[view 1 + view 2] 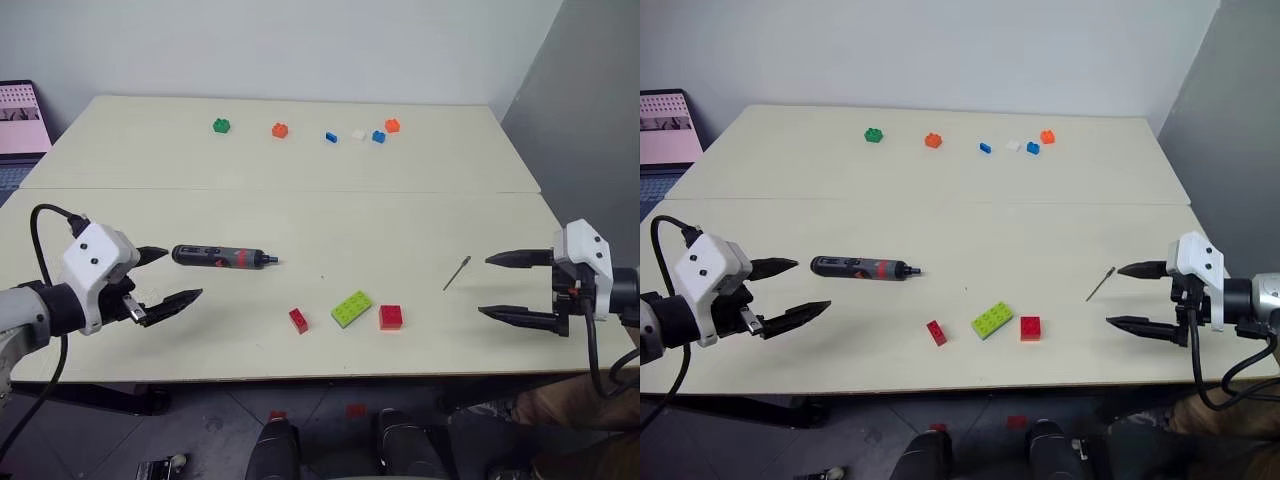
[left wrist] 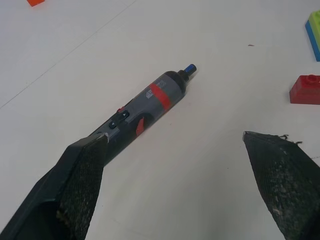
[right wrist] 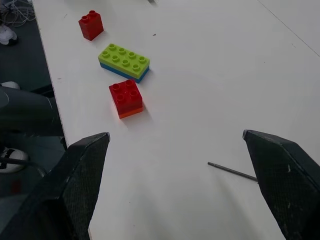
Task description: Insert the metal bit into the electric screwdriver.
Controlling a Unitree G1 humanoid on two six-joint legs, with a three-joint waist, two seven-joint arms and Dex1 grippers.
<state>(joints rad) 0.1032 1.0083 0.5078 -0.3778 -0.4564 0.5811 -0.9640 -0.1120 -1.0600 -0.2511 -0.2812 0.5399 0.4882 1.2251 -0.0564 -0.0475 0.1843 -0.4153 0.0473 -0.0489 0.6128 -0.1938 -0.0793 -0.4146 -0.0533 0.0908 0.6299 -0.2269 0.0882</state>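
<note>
The electric screwdriver (image 1: 222,257), dark grey with a red band, lies flat on the cream table (image 1: 300,215) left of centre, its tip pointing right. My left gripper (image 1: 177,276) hovers open just at its rear end, holding nothing; in the left wrist view the electric screwdriver (image 2: 145,104) lies beside one of the fingers (image 2: 75,185). The metal bit (image 1: 457,272), a thin grey rod, lies on the table at the right. My right gripper (image 1: 505,287) stands open just right of it, empty. The metal bit (image 3: 232,172) lies close to one finger in the right wrist view.
A small red brick (image 1: 298,319), a green brick (image 1: 351,307) and a red brick (image 1: 390,317) lie near the front edge between the grippers. Several small bricks (image 1: 279,130) sit in a row at the far side. A seam (image 1: 280,190) crosses the table.
</note>
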